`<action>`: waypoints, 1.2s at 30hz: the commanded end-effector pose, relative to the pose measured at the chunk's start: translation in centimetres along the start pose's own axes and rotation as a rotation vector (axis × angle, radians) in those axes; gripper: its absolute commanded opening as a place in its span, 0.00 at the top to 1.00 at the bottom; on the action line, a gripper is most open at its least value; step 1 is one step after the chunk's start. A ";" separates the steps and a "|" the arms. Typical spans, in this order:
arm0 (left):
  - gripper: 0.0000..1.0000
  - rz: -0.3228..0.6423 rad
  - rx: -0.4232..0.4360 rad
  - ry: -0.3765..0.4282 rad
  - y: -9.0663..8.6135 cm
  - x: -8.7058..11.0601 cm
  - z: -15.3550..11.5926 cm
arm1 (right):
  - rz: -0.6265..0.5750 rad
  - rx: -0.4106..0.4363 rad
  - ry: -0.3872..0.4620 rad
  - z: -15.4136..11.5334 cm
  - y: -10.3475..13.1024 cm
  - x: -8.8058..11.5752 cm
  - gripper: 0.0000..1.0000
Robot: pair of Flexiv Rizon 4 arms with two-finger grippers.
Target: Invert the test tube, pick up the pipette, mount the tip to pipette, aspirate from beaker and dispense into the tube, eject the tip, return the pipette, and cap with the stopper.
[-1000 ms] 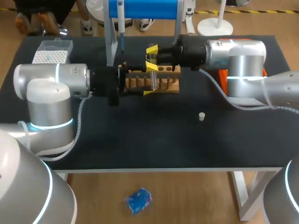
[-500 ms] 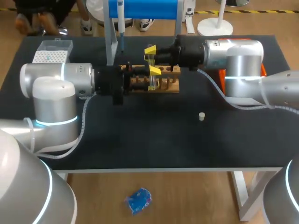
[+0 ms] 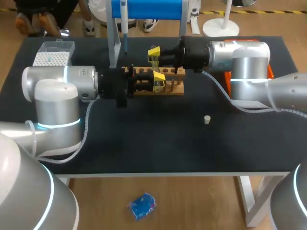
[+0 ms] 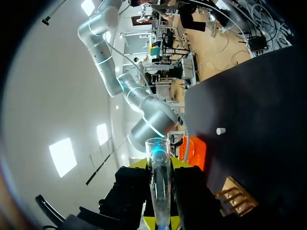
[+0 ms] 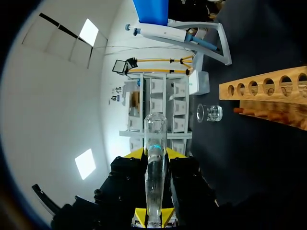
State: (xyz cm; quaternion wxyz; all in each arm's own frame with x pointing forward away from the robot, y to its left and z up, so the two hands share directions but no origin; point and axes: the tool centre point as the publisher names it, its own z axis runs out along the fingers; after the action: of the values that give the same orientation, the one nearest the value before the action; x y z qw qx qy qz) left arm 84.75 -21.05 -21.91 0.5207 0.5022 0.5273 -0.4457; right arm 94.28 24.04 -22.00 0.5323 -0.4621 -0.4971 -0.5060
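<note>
A clear glass test tube (image 3: 155,65) is held level just above the wooden rack (image 3: 173,89). My right gripper (image 3: 154,52) is shut on its back end. My left gripper (image 3: 159,79) comes in from the other side and is shut on its front end. In the left wrist view the test tube (image 4: 158,177) runs straight out between the fingers, and in the right wrist view the test tube (image 5: 154,163) does the same. The pipette (image 3: 123,24) hangs on the blue stand behind. A small white stopper (image 3: 207,119) lies on the mat. The beaker (image 5: 209,113) stands past the rack's left end.
A tip box (image 3: 53,53) sits at the back left of the black table. An orange object (image 3: 229,76) lies behind my right arm. The stand's upright (image 3: 113,45) rises close behind the rack's left end.
My left gripper has moved right to the tube and brought its wide-open fingers together on it. The right gripper has kept its hold, almost still.
</note>
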 end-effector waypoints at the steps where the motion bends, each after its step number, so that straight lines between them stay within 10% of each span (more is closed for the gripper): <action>1: 1.00 0.002 0.001 -0.005 0.1 0.0 0.2 | -0.003 0.000 0.005 -0.1 0.0 -0.1 1.00; 2: 1.00 0.001 0.002 -0.006 0.1 0.1 0.2 | -0.001 -0.003 0.009 -0.1 0.0 -0.1 0.76; 3: 1.00 -0.001 0.003 -0.008 0.1 0.1 0.2 | -0.001 -0.005 0.011 -0.1 0.0 0.0 0.00; 16: 1.00 -0.096 -0.089 -0.001 1.3 -1.0 -2.5 | -0.118 -0.084 0.026 -2.8 0.3 0.6 0.00; 22: 1.00 -0.218 -0.093 0.047 2.1 -2.3 -4.1 | -0.492 -0.059 0.033 -4.5 1.0 2.0 0.00; 31: 1.00 -0.766 0.095 0.031 3.5 -3.9 -6.0 | -1.164 0.173 0.012 -6.1 0.2 4.3 0.00; 36: 1.00 -0.608 -0.019 0.118 3.9 -3.9 -6.0 | -1.180 0.191 0.036 -6.4 -0.1 4.5 0.00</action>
State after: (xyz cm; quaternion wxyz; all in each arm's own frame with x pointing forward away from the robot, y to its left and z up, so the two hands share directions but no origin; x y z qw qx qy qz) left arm 87.34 -15.10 -17.92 0.3746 0.3198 0.6660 -0.5603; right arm 94.12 17.73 -18.08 0.3268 -0.2447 -0.6279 -0.6627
